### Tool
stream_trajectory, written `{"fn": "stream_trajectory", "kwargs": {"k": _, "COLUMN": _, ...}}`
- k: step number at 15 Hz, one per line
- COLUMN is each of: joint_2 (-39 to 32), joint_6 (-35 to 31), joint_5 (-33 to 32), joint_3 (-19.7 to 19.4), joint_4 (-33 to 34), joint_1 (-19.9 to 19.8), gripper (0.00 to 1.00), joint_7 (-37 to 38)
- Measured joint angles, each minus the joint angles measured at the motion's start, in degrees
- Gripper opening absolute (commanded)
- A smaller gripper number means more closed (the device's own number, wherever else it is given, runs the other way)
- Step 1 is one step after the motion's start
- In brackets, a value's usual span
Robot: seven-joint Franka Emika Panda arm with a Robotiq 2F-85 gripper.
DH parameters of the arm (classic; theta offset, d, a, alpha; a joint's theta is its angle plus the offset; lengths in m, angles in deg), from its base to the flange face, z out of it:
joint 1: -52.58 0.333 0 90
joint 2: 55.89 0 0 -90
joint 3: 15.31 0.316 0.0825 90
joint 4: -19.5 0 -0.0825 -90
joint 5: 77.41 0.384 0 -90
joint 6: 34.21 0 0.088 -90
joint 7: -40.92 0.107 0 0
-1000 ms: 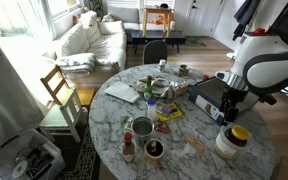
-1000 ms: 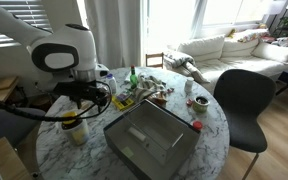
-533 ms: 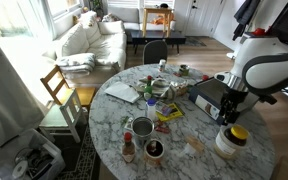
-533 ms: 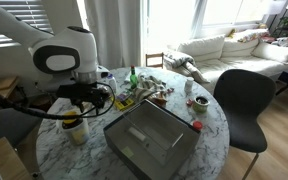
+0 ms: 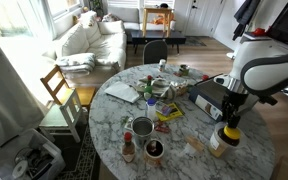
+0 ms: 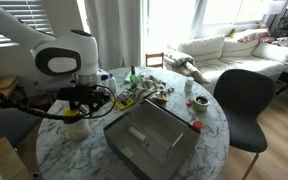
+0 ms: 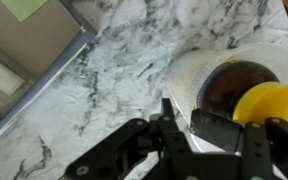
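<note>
On marble table (image 5: 174, 165), gripper (image 5: 229, 126) sits low over jar (image 7: 196, 68), jaws part closed at its yellow lid (image 7: 269, 105) for a top grab; can't tell if clamped.

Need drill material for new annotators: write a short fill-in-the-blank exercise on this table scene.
The round table has a ___ top. The hand hangs at a white container with a ___ cap. The chair beside the table is ___. Missing words: marble; yellow; black.
</note>
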Motion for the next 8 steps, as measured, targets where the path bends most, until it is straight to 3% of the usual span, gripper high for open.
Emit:
{"fn": "stream_trajectory", "kwargs": {"k": 1, "joint_2": -0.2, "joint_6": 0.4, "joint_5": 0.0, "joint_3": 0.0, "joint_4": 0.0, "joint_1": 0.0, "gripper": 0.62, "joint_7": -0.3}}
{"fn": "stream_trajectory", "kwargs": {"k": 2, "joint_2": -0.4, "joint_6": 0.9, "joint_5": 0.0, "joint_3": 0.0, "joint_4": 0.1, "joint_1": 0.0, "gripper": 0.35, "joint_7": -0.7}}
{"fn": "stream_trajectory", "kwargs": {"k": 3, "joint_2": -0.7, "joint_6": 1.2, "joint_5": 0.0, "joint_3": 0.0, "joint_4": 0.2, "joint_1": -0.1, "gripper": 0.25, "joint_7": -1.0}}
{"fn": "stream_trajectory", "kwargs": {"k": 4, "joint_2": -1.0, "joint_6": 1.5, "joint_5": 0.0, "joint_3": 0.0, "joint_4": 0.4, "joint_1": -0.2, "gripper": 0.25, "joint_7": -1.3}}
{"fn": "stream_trajectory", "kwargs": {"k": 7, "joint_2": -1.9, "joint_6": 2.0, "joint_5": 0.0, "joint_3": 0.0, "joint_4": 0.9, "joint_1": -0.6, "gripper": 0.0, "joint_7": -1.3}}
{"fn": "stream_trajectory", "kwargs": {"k": 8, "joint_2": -2.0, "joint_6": 2.3, "joint_5": 0.0, "joint_3": 0.0, "joint_4": 1.1, "joint_1": -0.8, "gripper": 0.0, "joint_7": -1.3}}
